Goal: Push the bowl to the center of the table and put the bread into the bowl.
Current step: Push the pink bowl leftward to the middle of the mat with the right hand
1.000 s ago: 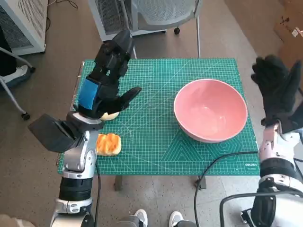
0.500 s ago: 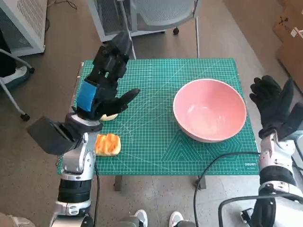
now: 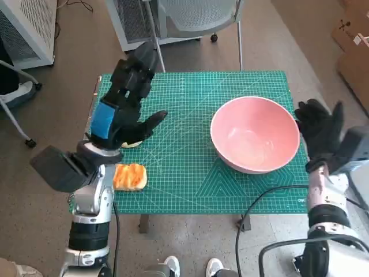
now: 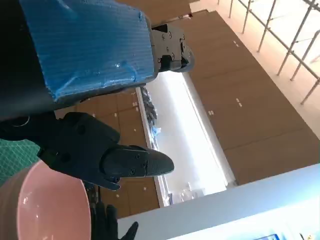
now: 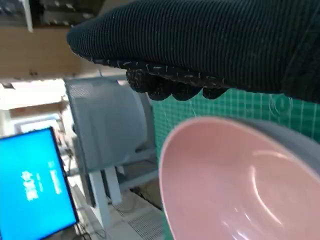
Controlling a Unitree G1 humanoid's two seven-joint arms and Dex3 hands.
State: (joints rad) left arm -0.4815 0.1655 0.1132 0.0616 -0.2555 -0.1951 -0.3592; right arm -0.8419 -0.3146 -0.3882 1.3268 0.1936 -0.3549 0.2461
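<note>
- My right hand (image 3: 318, 130) sits just beside the bowl (image 3: 255, 142), fingers spread, holding nothing
- My left hand (image 3: 124, 104) hovers, fingers spread, empty
- The bread (image 3: 130, 176) lies near the desk's (image 3: 190, 179) left edge

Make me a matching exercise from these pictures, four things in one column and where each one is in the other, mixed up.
Things:
1. pink bowl
2. bread
3. left hand
4. right hand

Places:
A. raised above the table's left part
B. near the table's front left corner
C. beside the bowl's right rim
D. on the table's right half

Pairs: 1-D, 2-B, 3-A, 4-C
</note>
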